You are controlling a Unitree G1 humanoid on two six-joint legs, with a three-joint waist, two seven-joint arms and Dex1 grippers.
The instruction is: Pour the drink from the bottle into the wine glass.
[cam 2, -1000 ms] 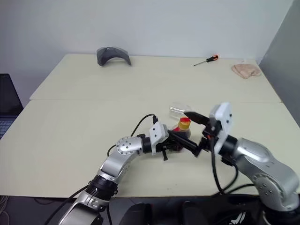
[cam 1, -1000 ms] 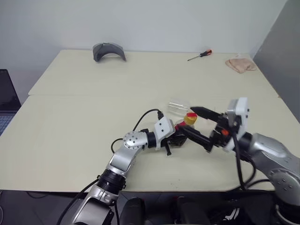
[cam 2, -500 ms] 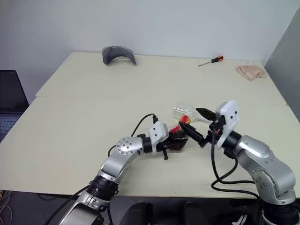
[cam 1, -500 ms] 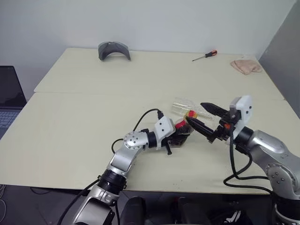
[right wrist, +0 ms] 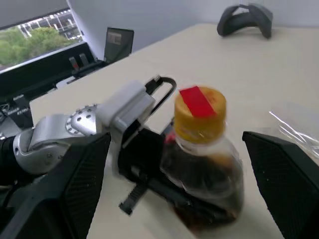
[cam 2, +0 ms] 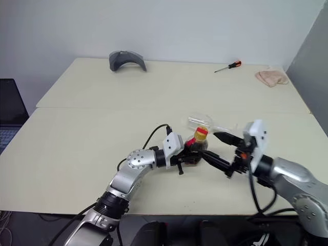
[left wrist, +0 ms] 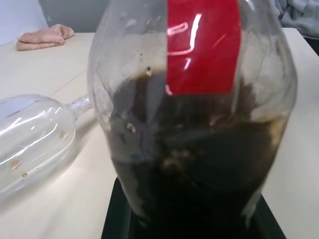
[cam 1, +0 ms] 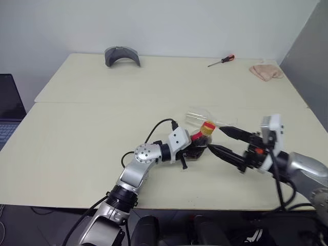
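The bottle (cam 1: 206, 129), squat clear plastic with a yellow cap and a red band, stands upright near the table's front middle. My left gripper (cam 1: 193, 152) is shut on its lower body. The dark brown drink (left wrist: 199, 169) fills the lower half of the bottle. The wine glass (cam 1: 197, 116) lies on its side just behind the bottle, with its stem pointing right. My right gripper (cam 1: 221, 140) is open, level and just right of the bottle, with its fingertips near the cap and body. In the right wrist view the bottle (right wrist: 202, 144) stands ahead between the two spread fingers (right wrist: 75, 184).
A grey curved object (cam 1: 121, 54) sits at the table's far left. A red-handled screwdriver (cam 1: 221, 60) and a pink cloth (cam 1: 265, 72) lie at the far right. A laptop (cam 1: 8, 105) shows beyond the table's left edge.
My right gripper has drawn back to the right and slightly down, off the bottle's cap, staying open. The left gripper and bottle have held still. The head camera has shifted.
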